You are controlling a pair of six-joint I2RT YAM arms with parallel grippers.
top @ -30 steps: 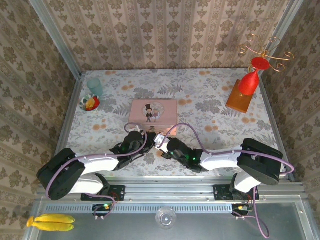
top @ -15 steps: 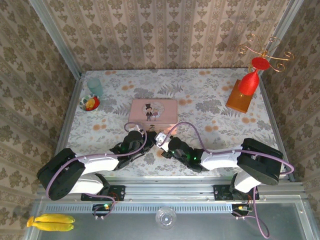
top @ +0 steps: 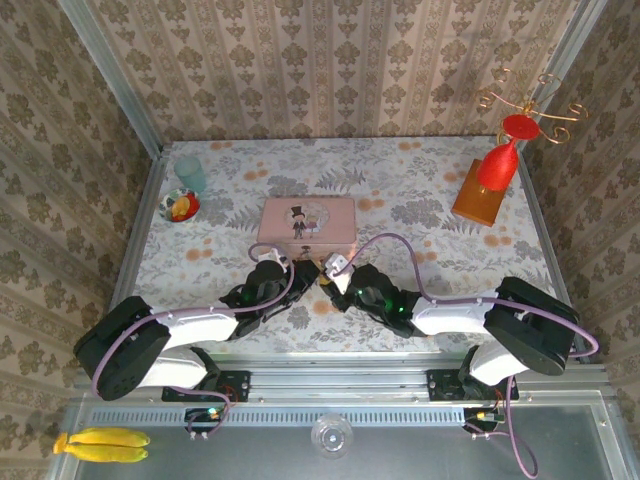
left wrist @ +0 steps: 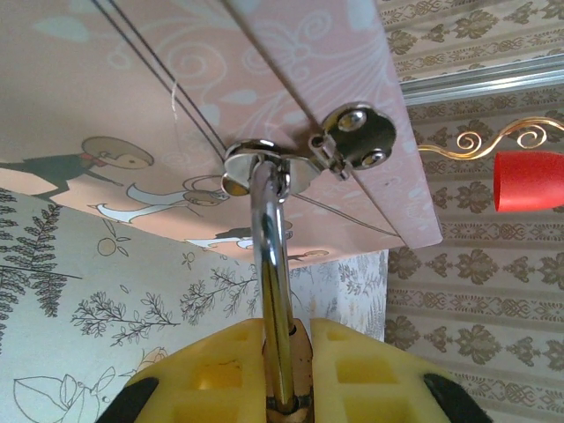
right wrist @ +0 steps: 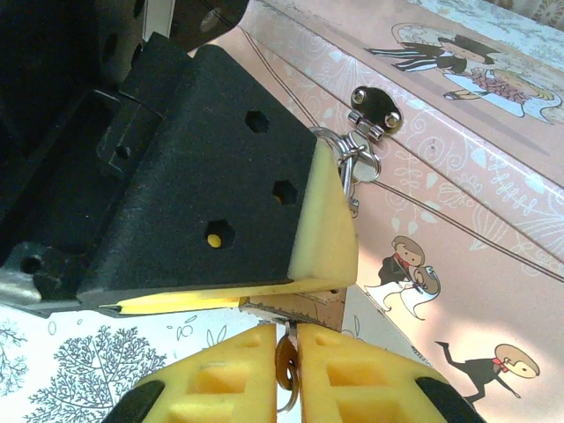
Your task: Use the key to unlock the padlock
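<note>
Left wrist cam showed the left tool (left wrist: 286,379) clenched on the padlock (left wrist: 273,300), which was hooked up through the hasp (left wrist: 352,141) on the pink tin (left wrist: 291,62). Right wrist cam: the right tool (right wrist: 291,348) was closing on the key (right wrist: 284,370), tip pointing up at the padlock's underside. I couldn't tell if it was seated in the keyway.

Pos.: the tin sat approx. mid-surface (top: 450,250), a bit left of centre. Padlock and key were at the tin's near face, on the side toward the surface's near edge, w/ both tools meeting there.

Handling, my read:
- Padlock: small, light, rigid metal, prob. smooth and slick. It hangs free off the hasp, so it'll swing or spin unless pinched across the body flats.
- Key: v. thin and tiny, stiff but easy to let roll in the yellow pads (right wrist: 220,388). Best held flat on its head, so turning goes through the pads' faces.
- Tin looked light, and a hard push could slide it. I'd keep force along the key axis and go gently on the turn.
</note>
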